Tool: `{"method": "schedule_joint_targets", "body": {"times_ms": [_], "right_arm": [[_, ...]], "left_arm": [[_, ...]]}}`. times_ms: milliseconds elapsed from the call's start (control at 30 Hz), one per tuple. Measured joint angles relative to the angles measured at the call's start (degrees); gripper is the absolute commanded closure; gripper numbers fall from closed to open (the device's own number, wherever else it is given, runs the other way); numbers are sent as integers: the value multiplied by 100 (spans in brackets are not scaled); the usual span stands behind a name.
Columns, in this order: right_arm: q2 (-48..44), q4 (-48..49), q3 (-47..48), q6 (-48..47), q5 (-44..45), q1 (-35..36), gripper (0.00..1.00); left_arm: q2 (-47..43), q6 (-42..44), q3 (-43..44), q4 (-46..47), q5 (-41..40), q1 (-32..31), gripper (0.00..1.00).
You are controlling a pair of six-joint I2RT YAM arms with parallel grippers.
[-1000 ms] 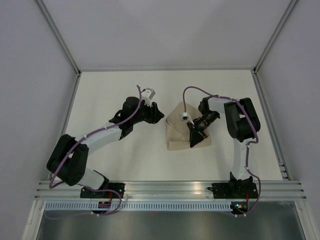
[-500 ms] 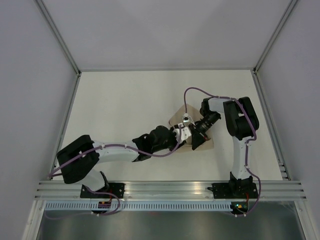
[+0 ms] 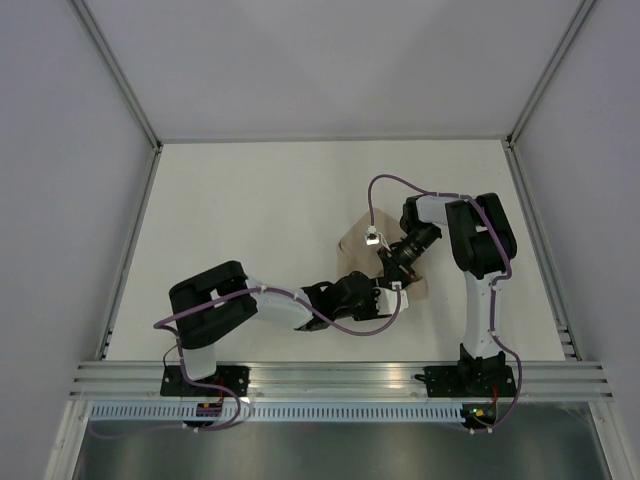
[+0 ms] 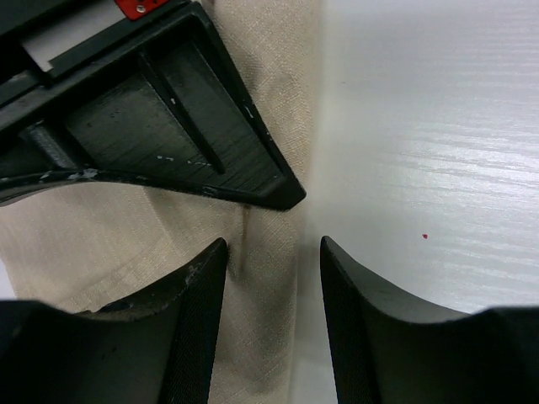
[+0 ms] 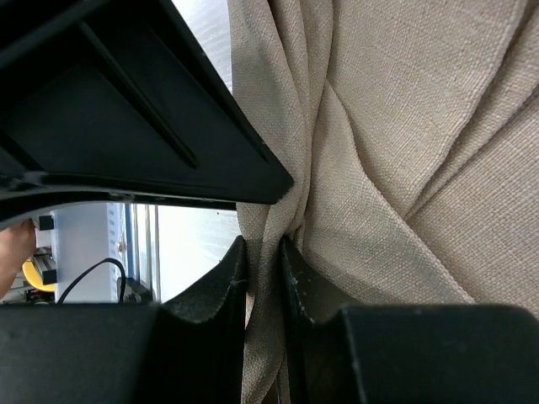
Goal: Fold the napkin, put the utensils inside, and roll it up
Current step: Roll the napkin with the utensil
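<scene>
- Right gripper (image 5: 263,273): all but closed, pinched on a gathered pleat of the napkin (image 5: 404,126), with creased cloth fanning out ahead of the fingers and to one side.
- Left gripper (image 4: 271,278): spread apart, holding nothing, straddling the napkin's folded edge; dark finger of the right gripper just ahead of its tips, lying on or just above the cloth.
- Napkin bunched on the table (image 3: 250,200) directly under both grippers, partly hidden by them from above; bare white surface just beside the left gripper on one side.
- No utensils made out in any view; only a thin dark streak (image 4: 245,227) on the cloth just ahead of the left fingertips, too faint to name.
- Judged soft, light and limp: a matte weave, likely to hold well between pads but to sag, crease and drag rather than keep a shape.
- Best taken at an edge or corner, pinching through every layer at the fold between the left fingers, with the right pinch as anchor; likely to peel apart if only the top layer is caught.
- No brand, label or legible writing anywhere; just a small red patch (image 4: 139,7) on the hardware ahead of the left gripper, nothing readable on it.
</scene>
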Motion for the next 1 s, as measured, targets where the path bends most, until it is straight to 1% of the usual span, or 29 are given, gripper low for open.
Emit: {"method": "schedule_joint_targets", "body": {"times_ms": [133, 233, 333, 367, 400, 433, 500, 533, 600, 633, 700, 733, 800, 900, 1000], "right_arm": [[9, -11, 11, 4, 0, -15, 80], [20, -24, 26, 7, 0, -15, 80], [44, -48, 42, 7, -2, -17, 80], [50, -52, 46, 9, -2, -17, 80], [52, -52, 48, 15, -4, -17, 80], [55, -55, 50, 22, -2, -20, 80], [61, -76, 63, 31, 17, -22, 80], [66, -90, 63, 33, 28, -28, 80], [68, -122, 63, 46, 70, -66, 78], [70, -131, 66, 50, 87, -79, 75], [70, -151, 66, 76, 136, -103, 69], [68, -160, 66, 101, 140, -114, 61], [52, -232, 63, 186, 107, -125, 52], [-50, -284, 59, 302, 127, -133, 48], [-240, -122, 59, 415, 201, -160, 45]], "left_arm": [[160, 140, 50, 68, -31, -17, 46], [227, 232, 98, 116, -94, -24, 49], [306, 299, 142, 175, -116, -33, 55], [334, 321, 170, 175, -120, -35, 62], [367, 334, 203, 168, -116, -37, 66], [407, 348, 243, 149, -101, -37, 74], [452, 367, 323, 39, -59, -42, 81], [472, 372, 372, -15, -44, -46, 87], [514, 378, 511, -190, 31, -44, 92], [525, 378, 570, -271, 70, -44, 96], [570, 376, 728, -492, 181, -13, 98], [581, 374, 791, -595, 260, 9, 98], [595, 352, 927, -826, 498, 101, 98], [640, 273, 1117, -1121, 903, 267, 98], [715, 140, 1307, -1353, 1300, 444, 98]]}}
